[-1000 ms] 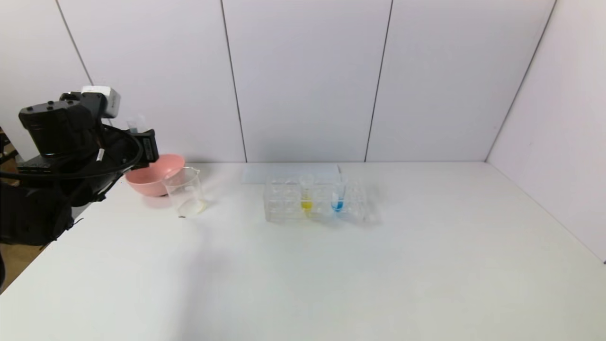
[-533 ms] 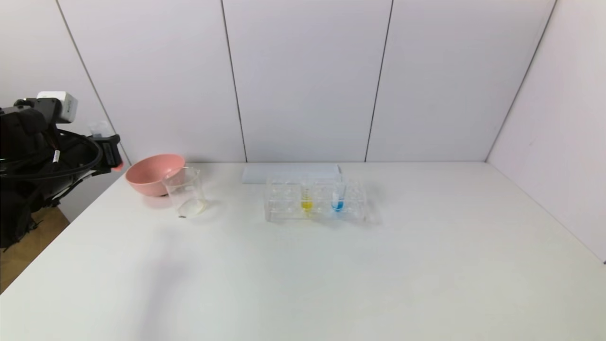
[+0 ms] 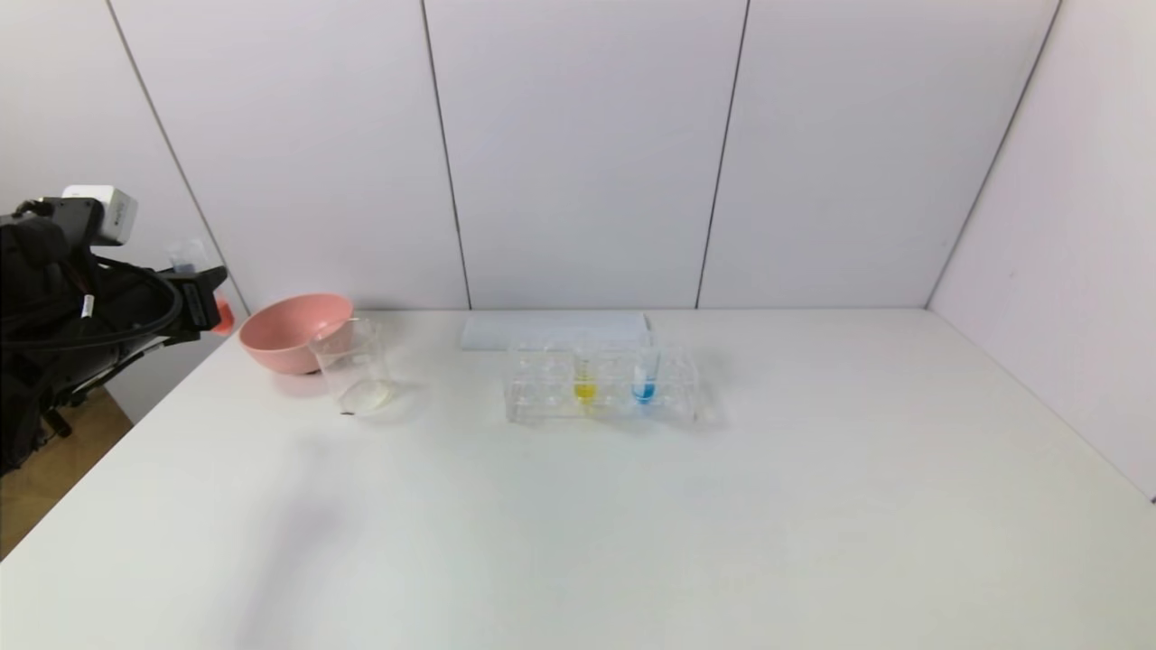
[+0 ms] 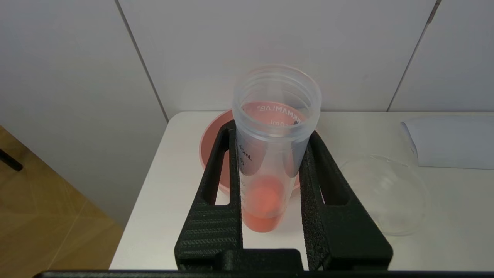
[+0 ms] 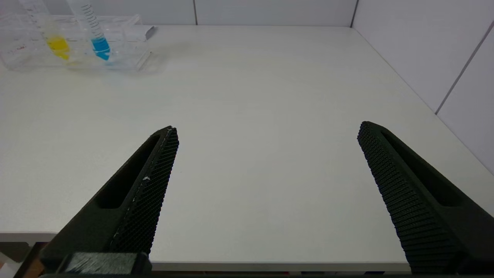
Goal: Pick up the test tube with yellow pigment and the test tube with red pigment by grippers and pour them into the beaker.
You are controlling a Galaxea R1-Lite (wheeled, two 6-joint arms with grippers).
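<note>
Your left gripper (image 3: 212,302) is hanging off the table's (image 3: 578,506) left edge at about nine o'clock, clenching the test tube with red pigment (image 4: 270,154) between its jaws, open mouth up, red liquid pooled in the tip. The pink bowl (image 3: 289,329) and the beaker (image 3: 354,366) are sitting just beside each other at ten o'clock. The test tube with yellow pigment (image 3: 585,375) is standing in the clear rack (image 3: 542,388) at twelve o'clock, next to a blue tube (image 3: 644,377). Your right gripper (image 5: 266,131) is idling near the table's front edge, jaws spread wide, grasping nothing.
</note>
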